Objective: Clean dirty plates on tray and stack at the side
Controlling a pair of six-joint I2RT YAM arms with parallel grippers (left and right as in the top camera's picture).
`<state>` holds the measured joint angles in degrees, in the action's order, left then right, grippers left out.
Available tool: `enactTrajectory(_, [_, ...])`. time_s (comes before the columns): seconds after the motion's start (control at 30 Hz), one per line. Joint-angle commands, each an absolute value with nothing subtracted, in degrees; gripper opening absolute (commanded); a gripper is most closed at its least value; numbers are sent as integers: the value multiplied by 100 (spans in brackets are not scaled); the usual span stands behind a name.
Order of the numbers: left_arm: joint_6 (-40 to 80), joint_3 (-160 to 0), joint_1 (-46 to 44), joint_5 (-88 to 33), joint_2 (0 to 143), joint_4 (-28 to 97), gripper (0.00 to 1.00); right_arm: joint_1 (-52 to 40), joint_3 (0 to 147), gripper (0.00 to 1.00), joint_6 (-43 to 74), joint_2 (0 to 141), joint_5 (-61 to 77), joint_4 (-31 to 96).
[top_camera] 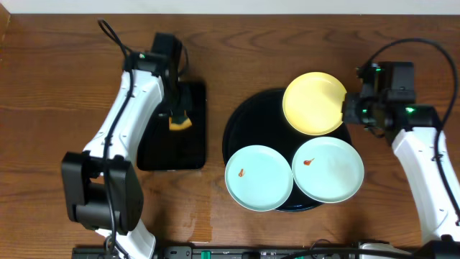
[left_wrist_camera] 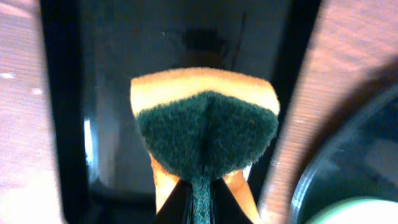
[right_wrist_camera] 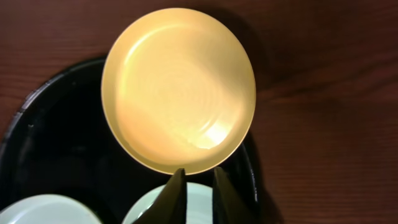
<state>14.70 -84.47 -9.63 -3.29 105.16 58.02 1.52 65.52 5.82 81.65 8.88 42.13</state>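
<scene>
Our left gripper (left_wrist_camera: 199, 188) pinches the sponge (left_wrist_camera: 205, 124). The right gripper (right_wrist_camera: 199, 177) is at the yellow plate (right_wrist_camera: 177, 87) on the tray (right_wrist_camera: 56, 137) far edge; whether it grips, we cannot tell.

A brown wood-grain table (top_camera: 57, 86) bears two trays set near each other but not touching: a rectangular black tray (top_camera: 169, 150) at left, a larger round black tray (top_camera: 248, 119) at right.

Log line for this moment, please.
left gripper: shut on sponge, over small tray | right gripper: at yellow plate rim, grip unclear | mint plates: both smeared, on tray
</scene>
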Motion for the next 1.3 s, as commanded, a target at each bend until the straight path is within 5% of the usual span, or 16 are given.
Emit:
enactTrajectory(0.0, [1157,-7776,-790,-191,10610,5448,8,447,6580,17,384,8278,1682,4206])
enactTrajectory(0.17, [1160,-7640,-646,-211,10606,5253,9,528,6580,24,-75,8624,1675,3994])
enactTrajectory(0.33, [1162,-7640,-644,-213,10608,5216,47,528,6580,28,-268,9266,1354,3542])
enactTrajectory(0.57, [1162,-7640,-644,-213,10608,5218,78,530,6580,28,-270,9996,923,3013])
enactTrajectory(0.83, [1162,-7640,-644,-213,10608,5218,81,528,6578,25,-482,10331,794,2648])
enactTrajectory(1.03, [1162,-7640,-644,-213,10608,5216,82,528,6578,41,-486,10331,292,2633])
enactTrajectory(1.27, [1162,-7640,-644,-211,10608,5216,82,528,6580,37,-801,10261,1251,2836])
